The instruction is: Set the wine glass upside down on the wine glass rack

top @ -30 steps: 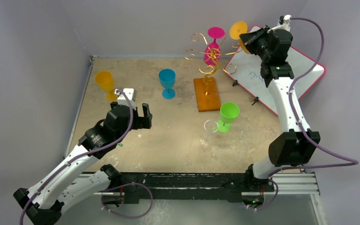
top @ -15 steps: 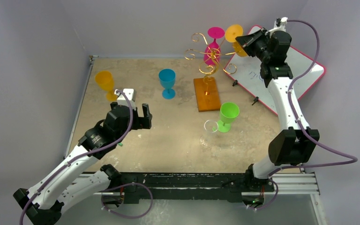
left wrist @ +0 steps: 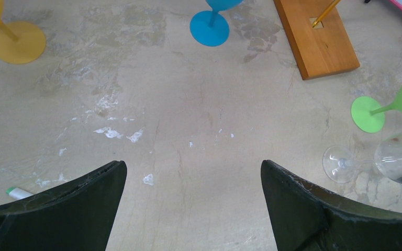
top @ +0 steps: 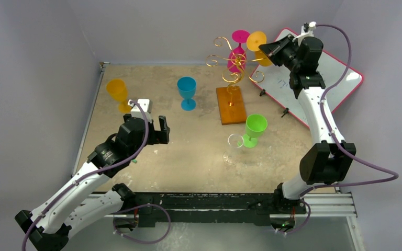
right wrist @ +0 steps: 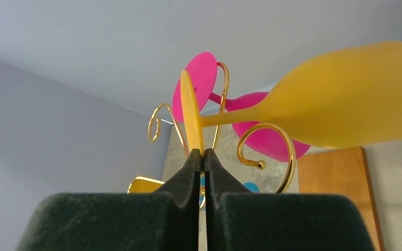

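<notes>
My right gripper (top: 267, 48) is raised high and shut on the foot of an orange wine glass (top: 257, 42), held upside down beside the top right of the gold wire rack (top: 234, 63). In the right wrist view the fingers (right wrist: 203, 154) pinch the foot disc's edge; the orange bowl (right wrist: 356, 99) points right, above a gold curl (right wrist: 264, 141). A pink glass (top: 239, 51) hangs inverted on the rack. The rack's wooden base (top: 230, 104) sits on the table. My left gripper (top: 162, 129) is open and empty above the bare table (left wrist: 193, 172).
A second orange glass (top: 118, 91) and a blue glass (top: 187, 91) stand left of the rack. A green glass (top: 254, 128) stands and a clear glass (top: 234, 149) stands in front of it. A pink-framed whiteboard (top: 340, 78) lies at the back right.
My right gripper has carried the orange glass leftward, closer to the rack's top arms. The left arm has not moved.
</notes>
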